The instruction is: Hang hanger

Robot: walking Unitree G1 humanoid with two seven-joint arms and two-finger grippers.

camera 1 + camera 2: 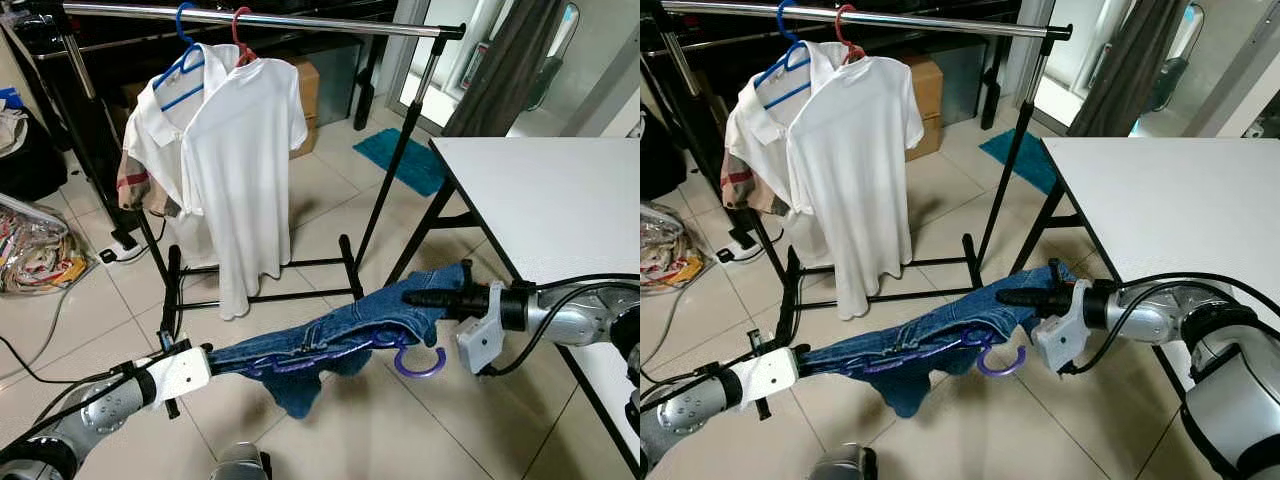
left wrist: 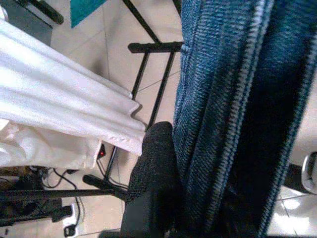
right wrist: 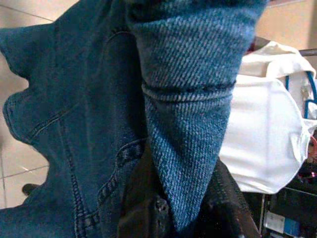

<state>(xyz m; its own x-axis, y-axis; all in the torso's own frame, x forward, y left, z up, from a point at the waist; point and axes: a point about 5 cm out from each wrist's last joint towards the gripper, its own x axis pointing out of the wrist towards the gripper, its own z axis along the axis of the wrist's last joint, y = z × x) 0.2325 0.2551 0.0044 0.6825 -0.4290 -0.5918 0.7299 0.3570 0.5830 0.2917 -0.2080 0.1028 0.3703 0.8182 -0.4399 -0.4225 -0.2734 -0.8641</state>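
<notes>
Jeans [image 1: 330,340] stretched low over the tiled floor [image 1: 330,200] in the left eye view, draped on a purple hanger [image 1: 420,362] with hook hanging free below the cloth. Left claw [image 1: 215,358] clamped on the near-left end of the denim, right claw [image 1: 420,298] closed on the far-right end, just beside the hook. Behind, a clothes rack [image 1: 300,20] carrying a white shirt [image 1: 240,170] on a red hanger [image 1: 240,35] and a second white shirt on a blue hanger [image 1: 180,60]. White desk [image 1: 560,200] at right, teal mat [image 1: 410,160] beyond the rack.

Right eye view: same layout, jeans between both claws, well below the rack's rail, hook pointing down near the right claw.

Left wrist view: black finger [image 2: 153,188] pressed tight against a fold of blue denim, white shirt hem and the rack's black base behind.

Right wrist view: denim fold pinched between dark fingers [image 3: 143,208], white shirts beyond.
</notes>
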